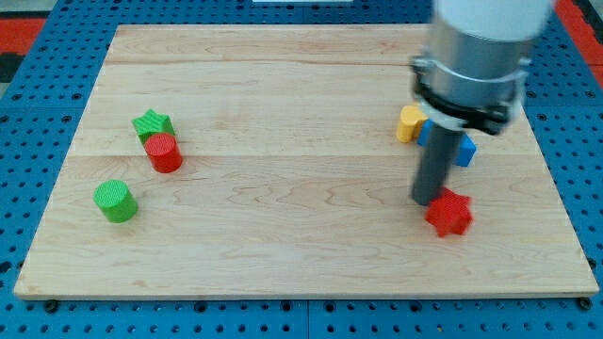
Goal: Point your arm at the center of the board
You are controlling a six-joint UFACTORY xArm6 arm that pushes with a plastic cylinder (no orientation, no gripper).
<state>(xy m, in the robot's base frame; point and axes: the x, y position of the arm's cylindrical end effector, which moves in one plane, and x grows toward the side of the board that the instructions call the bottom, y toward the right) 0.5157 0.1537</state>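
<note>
My dark rod comes down from the arm body at the view's upper right, and my tip [426, 200] rests on the wooden board [301, 245] right of its middle. A red star block [449, 213] lies just right of and below the tip, touching or nearly touching it. A yellow block [409, 122] and a blue block [463, 148] sit above the tip, partly hidden by the arm. On the view's left are a green star block [152, 124], a red cylinder [164, 153] touching it below, and a green cylinder [115, 201] further down-left.
The board lies on a blue pegboard surface [38, 188] that shows on all sides. Red panels [24, 24] sit at the view's top corners. The arm's grey body [476, 56] covers the board's upper right.
</note>
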